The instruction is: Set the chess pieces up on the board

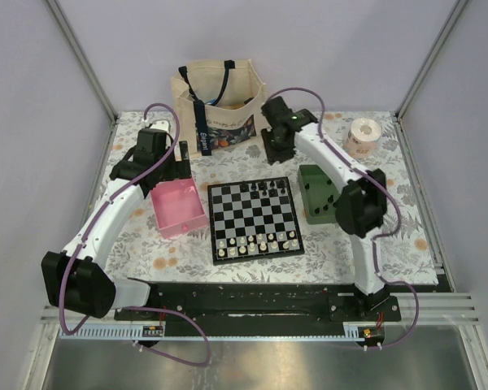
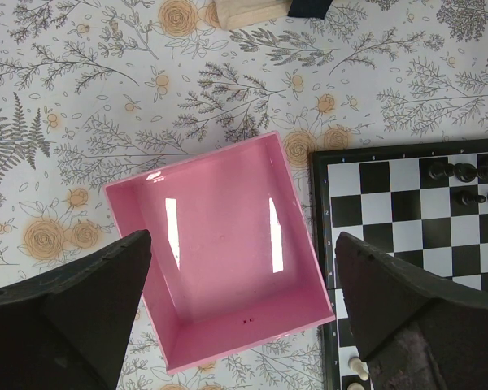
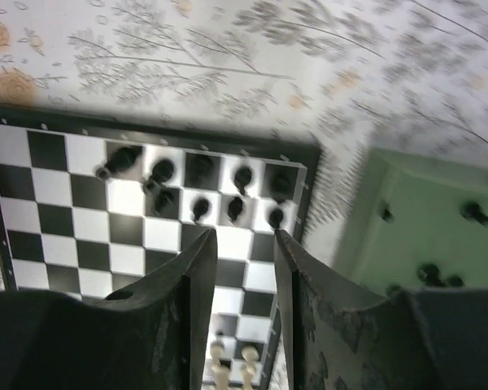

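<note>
Right gripper [image 3: 244, 240] hangs over the board [image 1: 254, 219], above its far-right squares. Fingers are parted with a narrow gap and nothing between them: released, holding nothing. Left gripper [image 2: 242, 244] hovers off the board's left edge over the pink tray [image 2: 203, 268], jaws spread wide, also holding nothing.

Progress, judging by the layout:
- White pieces [image 1: 256, 241] fill most of the two board rows nearest the arm bases. That side looks done or close to it.
- Black pieces [image 3: 199, 183]: roughly nine on the board, bunched in the two far rows toward the right corner. Far-left squares are bare. One piece near the left end of the bunch looks tipped over, though blur leaves it uncertain.
- Green tray [image 3: 407, 227], just beside the board's right edge, has several black pieces in it.
- Pink tray shows no pieces, only two tiny dark specks.
- Call it about three-quarters done. What's left is the rest of black and tidying the bunch.

Materials:
- Board is flat and rigid, black-and-white chequered with a black border.
- Pieces are tiny moulded plastic, a little smaller than a square.
- Trays are square, glossy plastic boxes with thin walls; the pink one shows glare streaks.
- Cloth under the board is a matt floral print.
- Gripper fingers are dark, wedge-shaped and rough-surfaced.
</note>
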Controlling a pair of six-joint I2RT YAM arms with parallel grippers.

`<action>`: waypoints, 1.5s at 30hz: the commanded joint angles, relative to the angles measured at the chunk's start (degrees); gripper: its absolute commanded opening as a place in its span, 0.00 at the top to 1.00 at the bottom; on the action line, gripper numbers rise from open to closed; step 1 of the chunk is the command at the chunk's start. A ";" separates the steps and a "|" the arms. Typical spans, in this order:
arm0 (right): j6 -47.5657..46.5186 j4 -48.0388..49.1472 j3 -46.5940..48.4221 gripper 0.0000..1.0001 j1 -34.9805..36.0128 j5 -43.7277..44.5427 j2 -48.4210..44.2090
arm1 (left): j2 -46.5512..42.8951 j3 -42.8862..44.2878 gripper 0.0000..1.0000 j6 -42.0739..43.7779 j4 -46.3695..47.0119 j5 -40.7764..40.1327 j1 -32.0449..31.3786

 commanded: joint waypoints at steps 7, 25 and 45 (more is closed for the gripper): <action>2.34 13.93 -38.43 0.46 -19.39 1.41 -30.43 | -1.33 0.26 0.01 0.48 1.62 0.46 -0.08; 1.81 15.96 -41.35 0.51 -23.53 -2.29 -18.84 | -1.07 0.17 0.01 0.57 1.71 0.12 -0.17; 1.98 14.82 -41.44 0.58 -23.44 -2.29 -15.32 | -1.15 0.26 0.01 0.48 1.62 0.29 -0.17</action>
